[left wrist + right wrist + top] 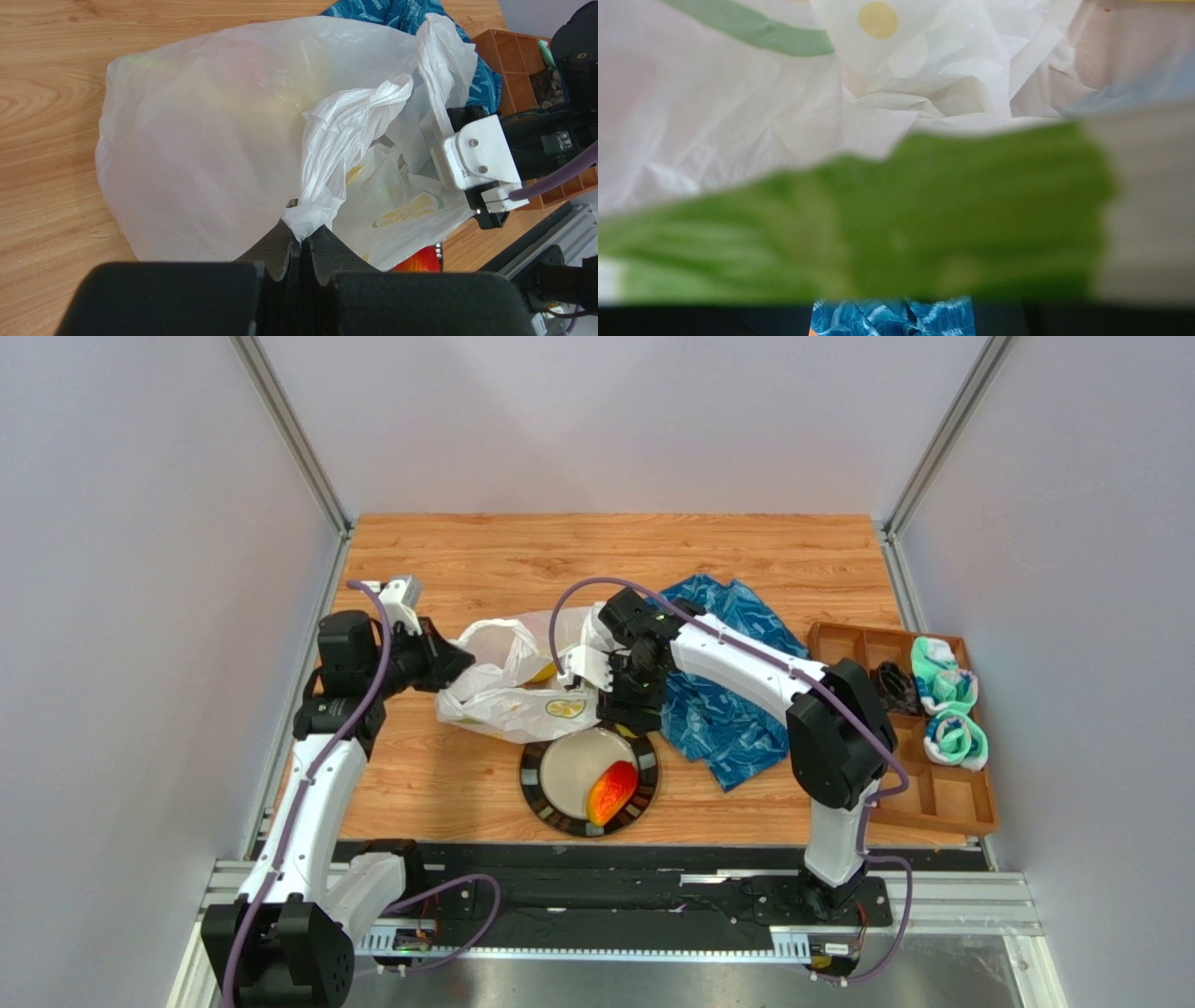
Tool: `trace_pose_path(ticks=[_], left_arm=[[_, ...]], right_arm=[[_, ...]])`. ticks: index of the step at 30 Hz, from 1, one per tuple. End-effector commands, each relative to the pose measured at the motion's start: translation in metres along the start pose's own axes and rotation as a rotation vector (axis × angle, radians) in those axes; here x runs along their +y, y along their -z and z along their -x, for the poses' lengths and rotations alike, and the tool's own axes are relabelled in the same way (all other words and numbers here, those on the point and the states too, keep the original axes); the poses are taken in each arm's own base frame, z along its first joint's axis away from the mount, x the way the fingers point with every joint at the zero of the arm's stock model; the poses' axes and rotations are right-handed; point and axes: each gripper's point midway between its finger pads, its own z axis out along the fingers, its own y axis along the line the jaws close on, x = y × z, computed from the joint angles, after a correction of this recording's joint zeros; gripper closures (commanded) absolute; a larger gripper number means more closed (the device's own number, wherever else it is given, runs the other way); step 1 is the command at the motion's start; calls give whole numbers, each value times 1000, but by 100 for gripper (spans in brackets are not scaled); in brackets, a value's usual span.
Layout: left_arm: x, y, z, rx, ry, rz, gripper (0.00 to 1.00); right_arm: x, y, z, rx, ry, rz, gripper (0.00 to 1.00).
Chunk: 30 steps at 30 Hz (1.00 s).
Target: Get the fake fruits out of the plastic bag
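The white plastic bag (pixel 505 686) lies crumpled on the wooden table. My left gripper (pixel 463 669) is shut on a twisted fold of it, and in the left wrist view the pads (pixel 284 245) pinch that fold of the plastic bag (pixel 210 140). A bit of yellow fruit (pixel 540 674) shows at the bag's mouth. My right gripper (pixel 627 709) hangs at the bag's right end. In the right wrist view green-printed bag film (pixel 878 224) covers its fingers. A red-orange mango-shaped fruit (pixel 613 791) lies on the black-rimmed plate (pixel 540 798).
A blue patterned cloth (pixel 730 693) lies to the right of the bag, under the right arm. A brown compartment tray (pixel 968 805) with teal and white rolls (pixel 954 735) stands at the right edge. Grey walls close in both sides.
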Motion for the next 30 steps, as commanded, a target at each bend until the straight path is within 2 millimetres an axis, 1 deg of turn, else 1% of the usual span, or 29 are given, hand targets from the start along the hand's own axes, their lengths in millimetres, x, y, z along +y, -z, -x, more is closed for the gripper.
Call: trace_pose_path(ticks=[1, 2, 4, 5, 7, 8, 9, 13, 14, 15, 17, 18, 19, 20, 21, 23, 24, 25, 26, 27, 28, 29, 30], left_arm=[[-5, 7, 20, -61, -61, -6, 100], [-5, 7, 18, -58, -58, -7, 100], [-3, 7, 15, -56, -46, -5, 100], [-2, 6, 11, -50, -42, -5, 100], [-2, 6, 9, -46, -31, -6, 100], [-2, 5, 8, -44, -31, -7, 100], [-1, 5, 8, -43, -28, -6, 100], [-2, 4, 11, -47, -26, -11, 100], [-2, 3, 10, -44, -24, -11, 100], [-2, 3, 11, -51, -24, -11, 100], [-2, 2, 10, -49, -19, -15, 100], [-2, 3, 8, -46, -17, -16, 100], [-4, 3, 8, -43, -20, -26, 100], [-6, 4, 7, -43, -24, -31, 100], [-6, 5, 6, -39, -20, -31, 100], [-7, 6, 5, -42, -17, -32, 100], [-7, 7, 4, -42, -14, -31, 100], [-9, 8, 5, -48, -18, -35, 100], [-9, 8, 4, -47, -12, -36, 100], [-9, 9, 3, -46, -11, -40, 100], [-10, 9, 3, -45, -10, -43, 100], [-12, 10, 4, -48, -9, -47, 100], [-12, 10, 4, -44, -4, -44, 100]], right_arm=[[28, -1, 11, -47, 1, 70, 53], [36, -5, 5, -38, 2, 90, 49], [44, -6, 4, -41, 5, 109, 44], [48, -8, 2, -36, -3, 120, 36], [50, -7, 2, -38, -37, 122, 28], [50, -5, 4, -46, -46, 121, 3], [49, -1, 9, -67, -56, 116, 0], [44, 35, 27, -161, -91, 82, 0], [44, 50, 32, -190, -86, 62, 0], [50, 59, 32, -193, -84, 76, 0], [50, 94, 46, -252, -44, 45, 0], [59, 108, 45, -256, -42, 65, 1], [56, 134, 60, -313, -9, 32, 1], [58, 149, 66, -342, 9, 21, 2], [60, 168, 73, -389, 25, -3, 3], [52, 197, 93, -482, 44, -76, 5], [42, 210, 108, -551, 50, -135, 6], [36, 215, 116, -589, 49, -167, 9], [29, 209, 119, -604, 38, -187, 14], [12, 213, 135, -669, 42, -260, 18], [4, 207, 140, -683, 45, -280, 21], [-1, 193, 141, -675, 43, -278, 28], [-9, 187, 150, -691, 53, -294, 31]])
